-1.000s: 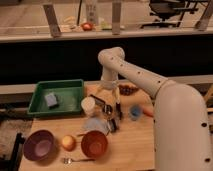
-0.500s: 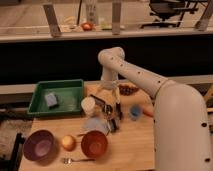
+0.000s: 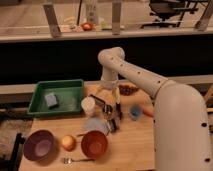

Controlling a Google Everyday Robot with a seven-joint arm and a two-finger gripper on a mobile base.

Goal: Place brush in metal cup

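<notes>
One step looks not yet done: the robot's two-finger gripper point(image 3: 111, 106) hangs low over the middle of the wooden table point(image 3: 135, 145), and a slim dark brush with a black handle point(image 3: 100, 99) slants out from it toward ten o'clock, but the fingers are open, not closed on that brush. The small shiny silver-grey metal cup point(image 3: 112, 124) stands just below the gripper at about six o'clock, near it but seemingly not yet holding the brush. By my reading, the pick is not yet done and the lowering of the brush into the metal cup remains, followed by release. Counting what lies about: three cups, namely the metal one, a cream-white cup point(image 3: 88, 105) at nine o'clock from the gripper, and a blue cup point(image 3: 135, 112) at three o'clock. Two bowls sit along the front, a purple bowl point(image 3: 39, 144) at the left and a red-brown bowl point(image 3: 94, 143) beside it, with one yellow round fruit point(image 3: 68, 143) between them. One small metal fork point(image 3: 76, 160) lies at the near edge. One green tray point(image 3: 56, 97) at ten o'clock holds a single grey-blue sponge point(image 3: 51, 100). One pale cloth point(image 3: 95, 125) lies just left of the metal cup.
</notes>
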